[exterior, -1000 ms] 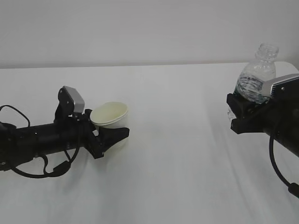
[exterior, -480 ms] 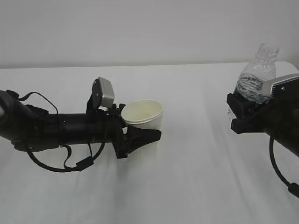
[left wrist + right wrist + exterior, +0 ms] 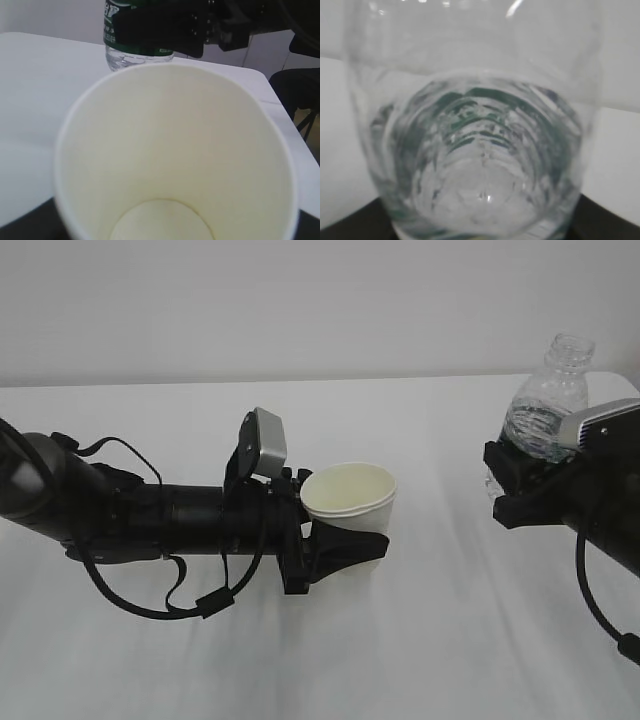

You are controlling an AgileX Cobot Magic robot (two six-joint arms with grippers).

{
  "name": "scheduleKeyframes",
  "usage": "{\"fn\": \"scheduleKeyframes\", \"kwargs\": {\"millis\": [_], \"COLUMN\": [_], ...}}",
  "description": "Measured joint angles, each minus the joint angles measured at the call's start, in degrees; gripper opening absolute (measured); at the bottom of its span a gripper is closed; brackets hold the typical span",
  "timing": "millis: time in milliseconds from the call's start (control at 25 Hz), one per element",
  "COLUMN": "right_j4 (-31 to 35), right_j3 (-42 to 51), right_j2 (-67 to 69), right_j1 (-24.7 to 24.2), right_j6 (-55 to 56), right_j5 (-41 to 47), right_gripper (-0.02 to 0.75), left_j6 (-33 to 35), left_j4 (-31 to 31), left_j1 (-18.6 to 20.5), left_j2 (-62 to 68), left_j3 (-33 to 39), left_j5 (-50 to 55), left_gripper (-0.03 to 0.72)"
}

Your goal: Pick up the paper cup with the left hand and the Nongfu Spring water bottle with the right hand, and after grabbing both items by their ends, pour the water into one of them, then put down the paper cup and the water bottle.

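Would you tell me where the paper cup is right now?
In the exterior view the paper cup sits upright near the middle, clamped in the left hand, well left of the water bottle.

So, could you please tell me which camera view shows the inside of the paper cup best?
The left wrist view: it looks straight into the paper cup, showing its dry bottom. The exterior view shows only its rim, side and part of its inner wall; the right wrist view shows none of it.
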Motion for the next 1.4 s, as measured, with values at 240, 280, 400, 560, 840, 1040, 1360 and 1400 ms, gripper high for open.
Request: {"fn": "scheduleKeyframes", "kwargs": {"millis": [240,280,400,560,840,1040,1360,1400], "right_j4": [-0.5,-0.6,-0.6,-0.6,-0.4,-0.4,0.4,0.5], "right_j3": [1.9,2.4,4.4,7.5,10.2,10.2,10.4,10.4], "right_j2": [-0.1,-0.1,-0.1,-1.4,-7.6,-11.7,-14.7,-14.8], "right_j1": [0.0,0.0,0.0,0.0,0.0,0.0,0.0,0.0], "right_j6": [-0.1,-0.1,-0.1,-0.1,2.2,3.1,3.3,3.3], "right_j5": [0.2,0.2,0.3,0.3,0.3,3.2,7.0,7.7], "right_gripper": [0.404,0.404,0.404,0.404,0.404,0.405,0.406,0.406], "left_j6": [0.0,0.0,0.0,-0.1,-0.4,-0.4,-0.4,-0.4], "left_j4": [0.1,0.1,0.3,0.4,0.5,0.6,0.0,-0.3], "left_j1": [-0.1,-0.1,-0.2,-0.3,-0.3,-1.8,-5.1,-5.2], "left_j2": [0.0,0.0,0.0,0.0,0.0,0.0,0.0,0.0], "left_j3": [0.0,0.0,0.0,0.0,0.0,0.0,0.0,-0.1], "left_j5": [0.0,0.0,0.0,0.0,0.0,0.4,2.0,2.0], "left_gripper": [0.473,0.473,0.473,0.473,0.468,0.468,0.468,0.468]}}
